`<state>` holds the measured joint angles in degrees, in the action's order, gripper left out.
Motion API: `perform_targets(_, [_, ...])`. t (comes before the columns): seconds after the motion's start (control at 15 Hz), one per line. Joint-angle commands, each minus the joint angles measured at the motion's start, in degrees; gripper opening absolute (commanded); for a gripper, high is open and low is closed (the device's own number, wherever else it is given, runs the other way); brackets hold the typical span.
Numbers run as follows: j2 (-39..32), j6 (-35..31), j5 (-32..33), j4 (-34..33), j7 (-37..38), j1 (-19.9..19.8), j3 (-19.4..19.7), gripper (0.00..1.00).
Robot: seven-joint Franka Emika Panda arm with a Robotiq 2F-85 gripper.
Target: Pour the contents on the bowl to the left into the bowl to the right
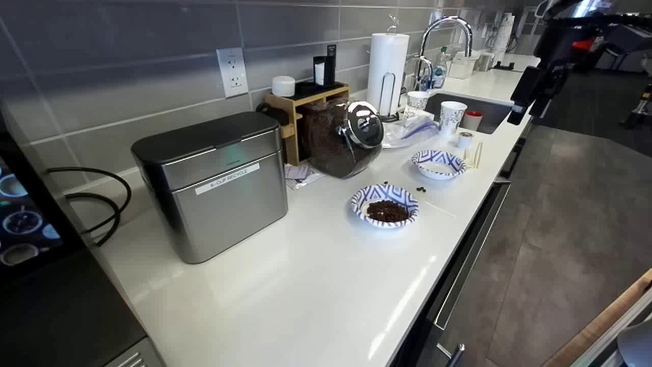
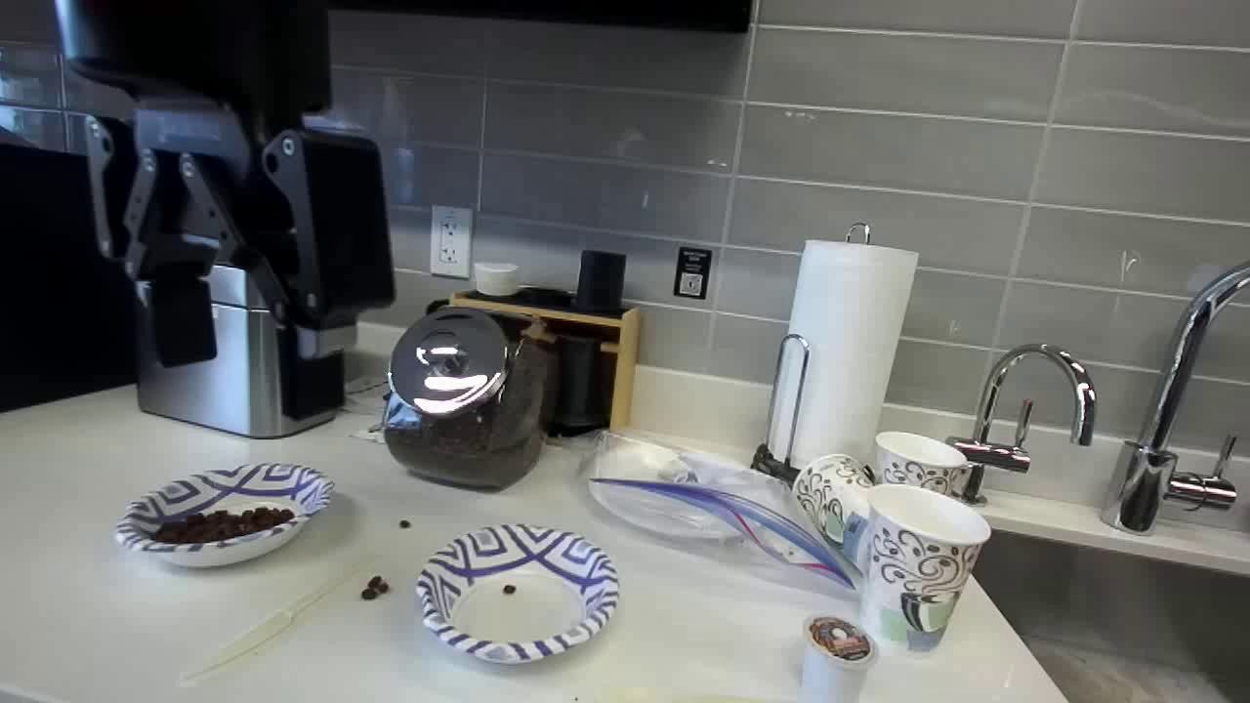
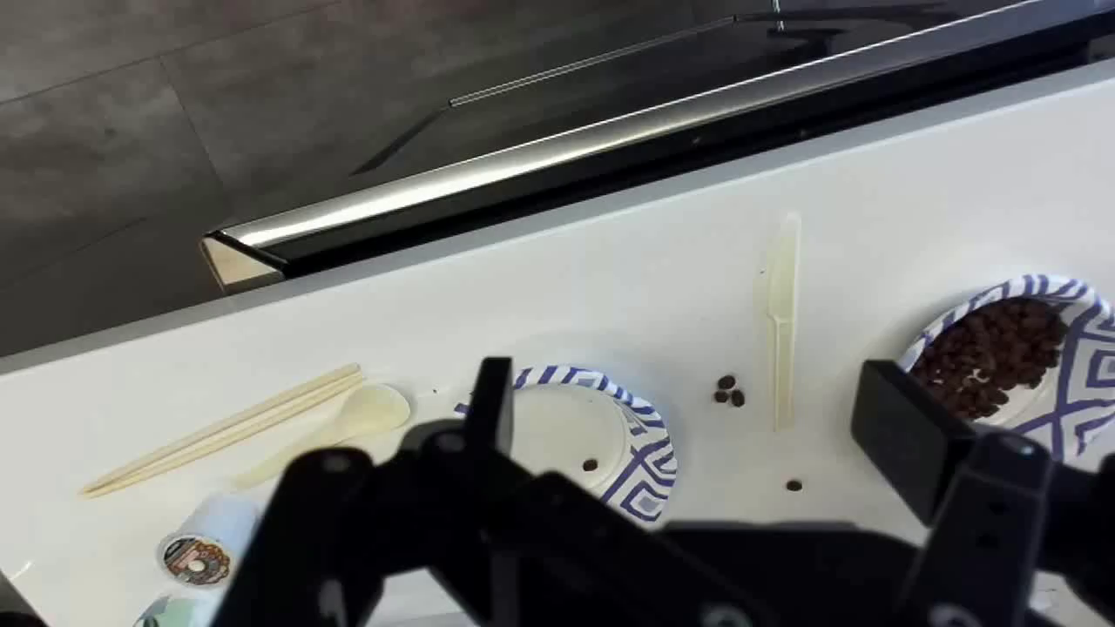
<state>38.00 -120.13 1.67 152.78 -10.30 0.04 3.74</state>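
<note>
Counter (image 1: pixel 305 300): White and glossy, it stretches toward a sink (image 1: pixel 495 117) at two o'clock in an exterior view.
Wall (image 2: pixel 898 156): Gray tile rises behind paper towels (image 2: pixel 850 332) and a shiny-lidded jar (image 2: pixel 498 439), an outlet (image 2: pixel 451 242) at ten o'clock in an exterior view.
Floor (image 3: pixel 104 157): Dark slabs lie at ten o'clock in the wrist view, beyond the counter.
Bean bowl (image 2: pixel 239 485): Heaped with dark beans (image 2: pixel 220 525), it rests on the counter between nine and ten o'clock from the matching bowl (image 2: pixel 518 625) in an exterior view.
Claw (image 2: pixel 256 342): Released, its jaws spread wide, it hangs between nine and ten o'clock in an exterior view.
Lone bean (image 2: pixel 509 589): Inside the matching bowl, it shows in the wrist view and in an exterior view.
Spoon (image 3: pixel 375 412): The wrist view shows it beside chopsticks (image 3: pixel 157 461), at nine o'clock from the matching bowl.
Screen (image 1: pixel 25 204): Only an exterior view takes in this display of cup pictures (image 1: pixel 23 223), at nine o'clock.
Bin (image 1: pixel 234 209): Its "K-CUP RECYCLE" label (image 1: pixel 227 178) reads clearly in an exterior view.
</note>
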Motion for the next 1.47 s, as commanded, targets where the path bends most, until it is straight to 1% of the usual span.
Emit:
perform_targets(0.0, [0.0,0.2,0.1,-0.1,0.1,0.1,0.1,1.0])
perform_targets(0.13, [0.0,0.2,0.1,-0.1,0.1,0.1,0.1,1.0])
perform_targets(0.2, [-3.7,1.0,-2.1,-1.2,3.9,0.3,-0.7,1.0])
perform_targets(0.27, [-5.7,1.0,-3.8,-1.5,6.9,0.2,-1.2,1.0])
perform_targets(0.33, [-7.0,-3.7,-2.8,-0.3,11.6,-1.1,-3.2,1.0])
perform_targets(0.53, [-11.8,-7.7,-4.7,-0.6,21.1,-1.2,-5.5,1.0])
perform_targets(0.8, [-17.9,-16.1,-8.2,-0.2,33.3,-0.9,-8.3,1.0])
perform_targets(1.0, [-22.7,-24.2,-13.1,0.4,38.4,-0.3,-8.6,1.0])
perform_targets(1.13, [-25.5,-29.9,-14.7,0.6,40.6,-0.3,-8.9,1.0])
perform_targets(1.27, [-28.6,-33.9,-15.7,0.3,41.6,0.1,-9.0,1.0])
perform_targets(1.4, [-31.4,-36.0,-17.6,-0.4,41.0,1.1,-8.8,1.0])
